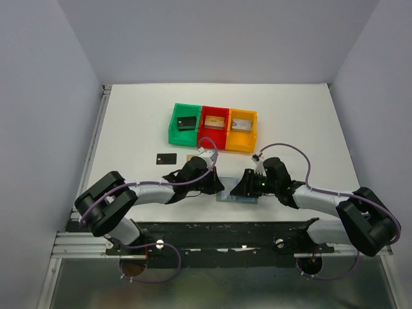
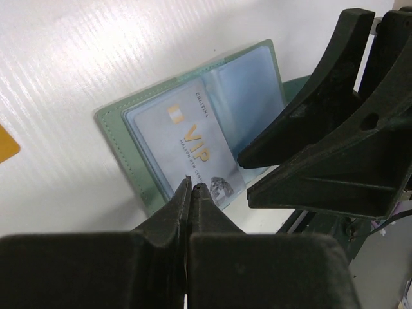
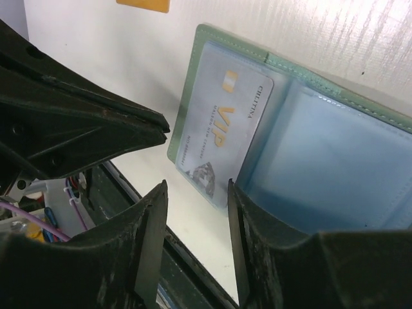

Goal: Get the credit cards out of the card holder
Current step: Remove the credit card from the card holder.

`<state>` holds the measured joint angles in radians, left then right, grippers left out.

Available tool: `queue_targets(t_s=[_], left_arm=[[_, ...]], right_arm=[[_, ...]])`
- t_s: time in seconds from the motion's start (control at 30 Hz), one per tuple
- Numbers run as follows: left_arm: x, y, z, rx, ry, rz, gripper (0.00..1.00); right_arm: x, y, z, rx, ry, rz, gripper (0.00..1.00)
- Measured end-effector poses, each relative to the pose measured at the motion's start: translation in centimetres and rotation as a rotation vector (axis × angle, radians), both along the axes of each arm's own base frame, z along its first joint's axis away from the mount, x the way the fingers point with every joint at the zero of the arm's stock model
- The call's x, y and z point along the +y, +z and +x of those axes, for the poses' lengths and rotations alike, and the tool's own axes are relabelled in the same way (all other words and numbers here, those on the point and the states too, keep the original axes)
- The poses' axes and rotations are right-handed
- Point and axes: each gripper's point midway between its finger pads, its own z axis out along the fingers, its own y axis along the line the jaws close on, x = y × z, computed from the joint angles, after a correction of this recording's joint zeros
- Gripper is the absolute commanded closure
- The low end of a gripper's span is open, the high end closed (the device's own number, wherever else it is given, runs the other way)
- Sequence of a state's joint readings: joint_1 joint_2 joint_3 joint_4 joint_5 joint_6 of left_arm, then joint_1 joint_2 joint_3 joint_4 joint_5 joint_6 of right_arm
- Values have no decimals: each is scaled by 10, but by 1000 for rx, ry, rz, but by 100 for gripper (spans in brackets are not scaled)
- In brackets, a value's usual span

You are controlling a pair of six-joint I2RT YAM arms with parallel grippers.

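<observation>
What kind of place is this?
Probably a robot test booth: plain walls around a white table, a left arm and right arm bolted at its edge, and coloured bins in a row.

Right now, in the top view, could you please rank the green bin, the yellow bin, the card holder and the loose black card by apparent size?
1. green bin and yellow bin: look alike.
2. card holder: partly hidden, so unsure.
3. black card: smallest.
</observation>
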<state>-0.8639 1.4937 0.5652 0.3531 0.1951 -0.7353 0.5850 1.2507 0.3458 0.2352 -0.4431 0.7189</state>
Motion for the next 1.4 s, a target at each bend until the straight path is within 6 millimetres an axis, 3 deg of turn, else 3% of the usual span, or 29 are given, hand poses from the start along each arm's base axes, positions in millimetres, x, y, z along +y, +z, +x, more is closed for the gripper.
queue_targets(t_s=[0.17,0.6,0.8,1.03,1.4], left_arm=[[4,-11,-4,24,7,11,100],[10,-26,-9,52,16,25,100],[14,-23,-13,43,16,14,100],[12,-6,-12,5,16,-31,100],[16,-23,-14,39,19,12,100]], right_arm=[[3,-13,-4,40,0,19,49],[4,-12,-4,27,-5,47,50],[2,11,-2,-44,-11,65,49],[5,38,7,-113,-6,88,50],[10,8,4,26,-20,71,50]])
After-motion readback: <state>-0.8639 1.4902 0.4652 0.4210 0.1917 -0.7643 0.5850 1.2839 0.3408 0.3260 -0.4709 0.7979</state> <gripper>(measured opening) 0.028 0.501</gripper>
